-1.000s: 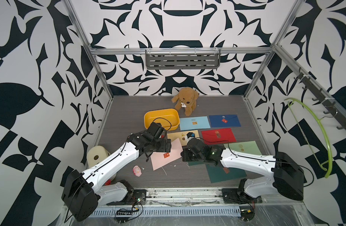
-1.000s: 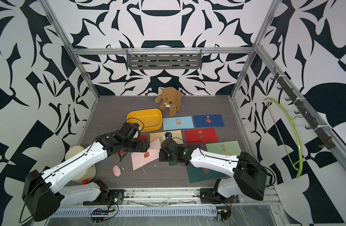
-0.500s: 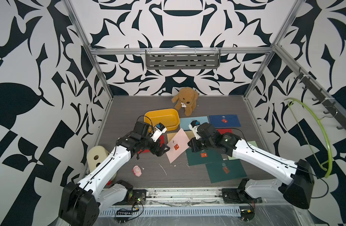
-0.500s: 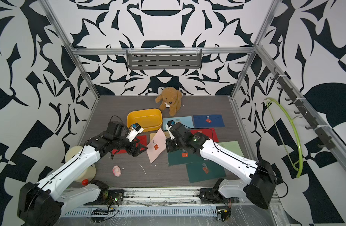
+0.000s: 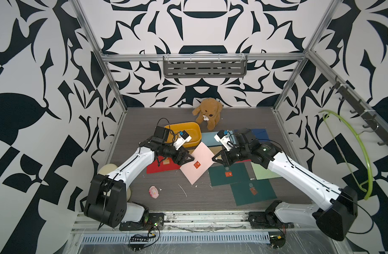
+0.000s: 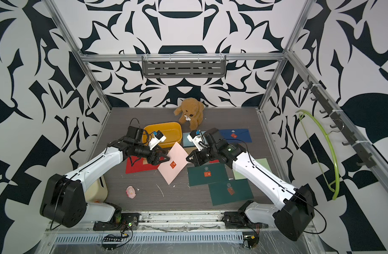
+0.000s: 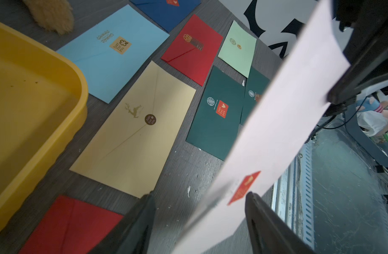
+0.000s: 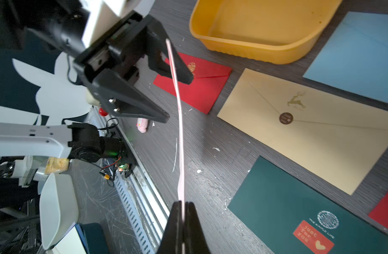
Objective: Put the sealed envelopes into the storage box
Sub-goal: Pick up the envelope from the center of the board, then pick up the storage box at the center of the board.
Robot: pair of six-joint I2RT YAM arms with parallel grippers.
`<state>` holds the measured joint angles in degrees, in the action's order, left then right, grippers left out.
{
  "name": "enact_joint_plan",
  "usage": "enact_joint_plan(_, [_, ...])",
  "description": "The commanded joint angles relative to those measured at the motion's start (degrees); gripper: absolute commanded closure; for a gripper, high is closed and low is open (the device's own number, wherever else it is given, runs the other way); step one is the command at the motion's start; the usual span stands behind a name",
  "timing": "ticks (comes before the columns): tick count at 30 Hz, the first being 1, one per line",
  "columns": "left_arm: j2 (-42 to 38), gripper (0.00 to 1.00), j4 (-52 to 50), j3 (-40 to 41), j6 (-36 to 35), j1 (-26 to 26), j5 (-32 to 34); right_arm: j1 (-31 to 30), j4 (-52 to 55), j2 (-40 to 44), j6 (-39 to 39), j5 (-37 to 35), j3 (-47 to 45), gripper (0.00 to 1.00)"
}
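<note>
Lab cell: aluminium frame (image 5: 201,57), patterned walls (image 5: 201,26)

Pale pink envelope (image 5: 199,158), yellow storage box (image 5: 194,143).

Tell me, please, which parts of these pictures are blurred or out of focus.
Left wrist view: the pink envelope goes soft near the lens, and the left hand's fingers are blurred. Right wrist view: the right hand's fingers are blurred, the gold envelope sharp. Both top views: sharp throughout.
</note>
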<state>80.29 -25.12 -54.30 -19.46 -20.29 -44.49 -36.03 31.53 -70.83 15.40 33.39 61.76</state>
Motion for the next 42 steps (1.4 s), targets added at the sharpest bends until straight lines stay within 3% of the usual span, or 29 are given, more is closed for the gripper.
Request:
enact_joint_plan(1, [0.4,0.29,-1.0,-1.4,-3.7,0.6,-6.4,0.3,-0.4,0.2,-3.6,5.8,2.6,1.0])
enact_joint_plan(8, [-0.6,0.37,-1.2,-0.7,-4.1,0.6,-12.1,1.9,-3.7,-0.2,-3.0,6.7,2.2,1.0])
enact_joint_plan(15, [-1.8,0.61,-2.7,-0.5,-3.7,0.6,-13.0,3.1,-6.4,-2.2,-2.0,6.5,2.6,1.0])
enact_joint_plan(24, [-2.2,1.0,-6.0,-2.1,-3.5,0.6,-9.3,4.4,-7.2,-4.8,-1.9,5.1,3.0,1.0])
enact_joint_plan(26, [-2.2,1.0,-6.4,-2.5,-3.3,0.6,-7.4,5.2,-6.8,-5.5,-1.9,4.2,3.0,1.0])
enact_joint_plan(30, [-2.1,1.0,-8.9,-4.7,-3.5,0.6,-3.6,7.3,-3.9,-7.6,-2.0,-0.2,4.2,0.63])
enact_joint_plan(31, [-2.2,1.0,-9.6,-5.5,-3.8,0.6,-1.8,7.9,-3.3,-8.0,-2.2,-1.1,4.5,0.58])
enact_joint_plan(36, [-0.2,1.0,-19.0,-13.7,-6.3,1.6,8.5,10.5,-2.3,-9.1,-3.3,-5.3,5.4,0.47])
enact_joint_plan(40, [3.7,1.0,-27.6,-23.4,-6.2,4.6,13.5,10.8,-2.1,-13.4,-0.9,-11.8,8.4,0.46])
enact_joint_plan(42, [5.1,1.0,-29.8,-27.2,-5.8,5.0,19.0,10.7,-2.3,-16.2,1.9,-15.9,9.8,0.46])
